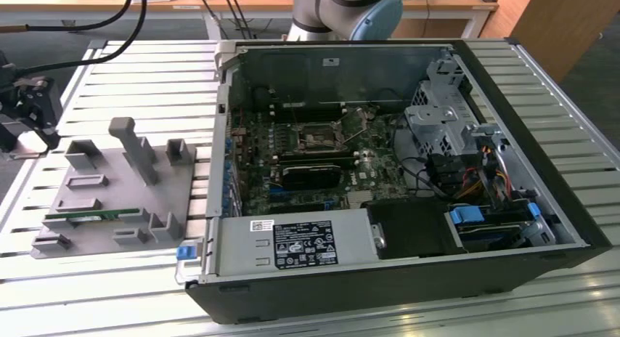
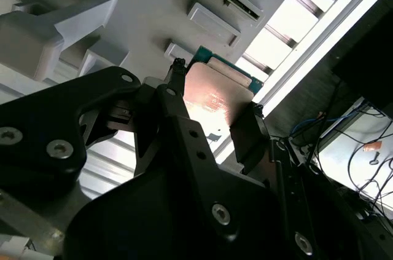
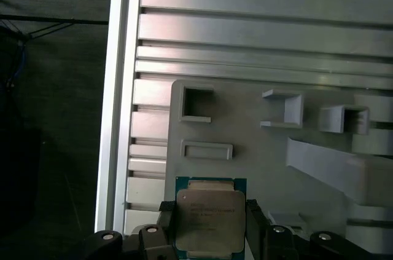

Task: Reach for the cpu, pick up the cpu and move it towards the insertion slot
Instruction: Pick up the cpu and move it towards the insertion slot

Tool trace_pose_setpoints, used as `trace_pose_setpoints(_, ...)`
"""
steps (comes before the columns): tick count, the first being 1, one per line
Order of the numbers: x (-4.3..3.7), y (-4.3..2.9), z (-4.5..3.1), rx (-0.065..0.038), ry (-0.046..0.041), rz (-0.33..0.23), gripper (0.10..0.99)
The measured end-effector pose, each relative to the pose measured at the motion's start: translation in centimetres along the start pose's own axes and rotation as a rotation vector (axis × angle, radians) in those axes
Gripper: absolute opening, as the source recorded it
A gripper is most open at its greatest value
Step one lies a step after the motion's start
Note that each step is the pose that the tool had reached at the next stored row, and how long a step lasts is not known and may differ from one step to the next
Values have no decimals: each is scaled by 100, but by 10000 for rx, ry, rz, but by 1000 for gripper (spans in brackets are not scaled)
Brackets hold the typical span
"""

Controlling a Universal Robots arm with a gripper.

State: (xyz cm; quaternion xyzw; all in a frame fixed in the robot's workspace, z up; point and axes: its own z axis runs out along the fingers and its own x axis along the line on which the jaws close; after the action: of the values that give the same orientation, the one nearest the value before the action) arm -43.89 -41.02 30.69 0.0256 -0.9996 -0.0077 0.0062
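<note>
We see the end effector (image 3: 209, 226) closed on the cpu (image 3: 207, 217), gripping two opposite edges, beside the gray tray (image 3: 258, 161).

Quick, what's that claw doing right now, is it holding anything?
Gripper: closed, holding the cpu by two opposite edges.

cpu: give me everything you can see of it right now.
The cpu is a flat square chip: a dull silver metal lid with faint print, on a green board that shows as a thin rim. In both wrist views it sits between the black fingers of the gripper, clamped on two opposite edges, lid toward the first wrist camera, beside the grey fixture plate.
</note>
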Motion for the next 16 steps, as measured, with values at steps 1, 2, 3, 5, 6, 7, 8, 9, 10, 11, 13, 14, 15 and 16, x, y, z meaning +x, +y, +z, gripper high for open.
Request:
trace_pose_setpoints(1, 0, 0, -8, 6, 0, 0, 541)
trace_pose_setpoints(2, 0, 0, -15, 12, 0, 0, 541)
trace_pose_setpoints(3, 0, 1, -23, 17, 1, 0, 541)
trace_pose_setpoints(5, 0, 1, -41, 27, 2, 0, 541)
trace_pose_setpoints(6, 0, 2, -50, 32, 2, 0, 541)
trace_pose_setpoints(7, 1, 2, -59, 36, 2, 0, 541)
trace_pose_setpoints(8, 1, 2, -69, 40, 3, 0, 541)
trace_pose_setpoints(9, 1, 2, -79, 45, 3, 0, 541)
trace_pose_setpoints(10, 1, 3, -90, 51, 2, 1, 541)
trace_pose_setpoints(11, 1, 3, -103, 55, 3, 1, 541)
trace_pose_setpoints(13, 1, 5, -139, 64, 3, 1, 541)
trace_pose_setpoints(14, 2, 6, -159, 68, 3, 1, 541)
trace_pose_setpoints(15, 2, 7, -177, 74, 3, 1, 541)
trace_pose_setpoints(16, 2, 7, -195, 79, 4, 1, 541)
